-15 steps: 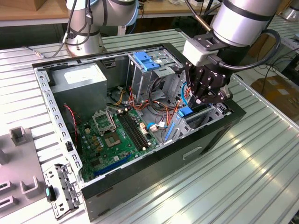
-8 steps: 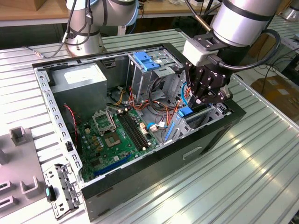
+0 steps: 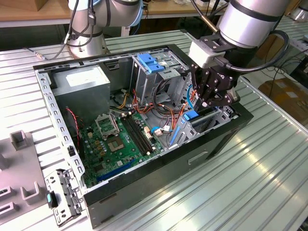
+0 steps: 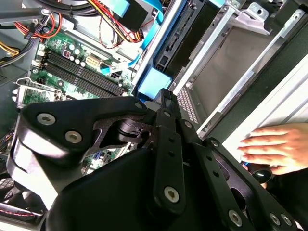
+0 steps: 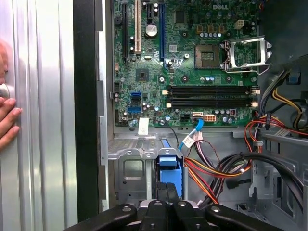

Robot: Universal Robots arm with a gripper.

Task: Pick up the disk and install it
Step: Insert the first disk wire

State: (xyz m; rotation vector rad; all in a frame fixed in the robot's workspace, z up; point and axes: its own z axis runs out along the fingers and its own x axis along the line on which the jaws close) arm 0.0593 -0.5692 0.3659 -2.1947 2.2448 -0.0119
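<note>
While the tool (image 3: 208,103) hangs over the computer case (image 3: 144,192) corner at the exterior view's right, its fingers are together, tips against the disk (image 3: 191,115) at its blue end. Disk stands on edge in the drive cage (image 3: 214,122), long axis running down the slot, away from the tool. In the first wrist view, cage wall tight on one side, cables (image 5: 216,168) close on the other. A hand (image 5: 7,120) rests on the bench (image 3: 250,183) beside the case.

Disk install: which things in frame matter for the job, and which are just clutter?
For the job:
gripper
disk, right at the gripper
drive cage
computer case

Lying about:
motherboard
power box
cables
blue bracket
grey blocks
hand beside the case
</note>
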